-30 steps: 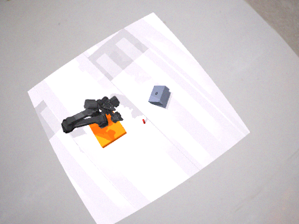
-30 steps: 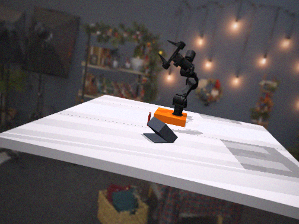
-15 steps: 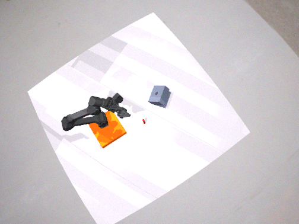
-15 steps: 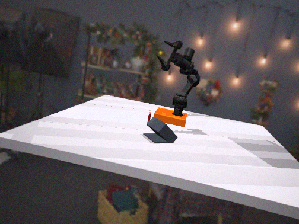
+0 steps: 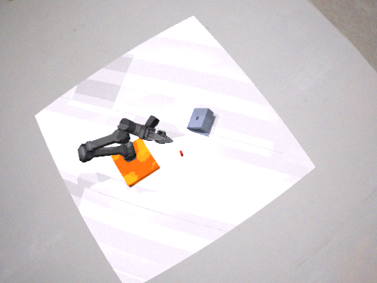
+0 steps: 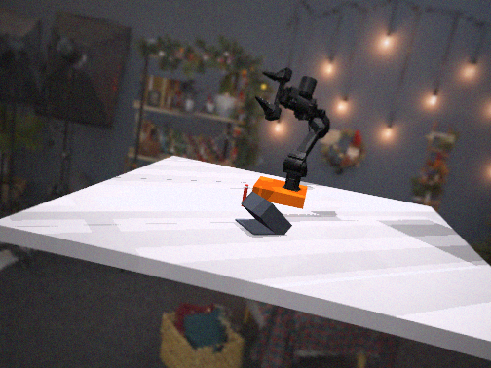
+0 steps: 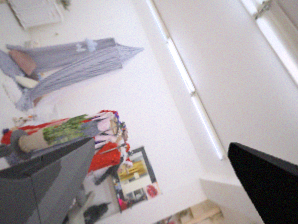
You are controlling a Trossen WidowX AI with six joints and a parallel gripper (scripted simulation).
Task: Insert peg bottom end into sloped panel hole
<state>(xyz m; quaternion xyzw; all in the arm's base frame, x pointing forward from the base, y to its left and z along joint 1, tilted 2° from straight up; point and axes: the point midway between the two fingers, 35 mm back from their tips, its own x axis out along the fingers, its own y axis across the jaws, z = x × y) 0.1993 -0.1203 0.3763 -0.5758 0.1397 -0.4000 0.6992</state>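
A small red peg (image 5: 181, 153) (image 6: 245, 193) stands upright on the white table (image 5: 232, 180) (image 6: 146, 229). A grey-blue sloped panel (image 5: 201, 120) (image 6: 265, 214) stands beyond it, with one dark hole (image 5: 197, 117) in its face. My gripper (image 5: 166, 137) (image 6: 273, 93) is open and empty, held high above the table, to the left of the peg in the top view. In the wrist view the two dark fingers show at the lower corners with only room walls between them (image 7: 160, 185); neither the peg nor the panel shows there.
The arm stands on an orange base block (image 5: 140, 166) (image 6: 280, 192) near the table's middle. The table edges drop off on all sides.
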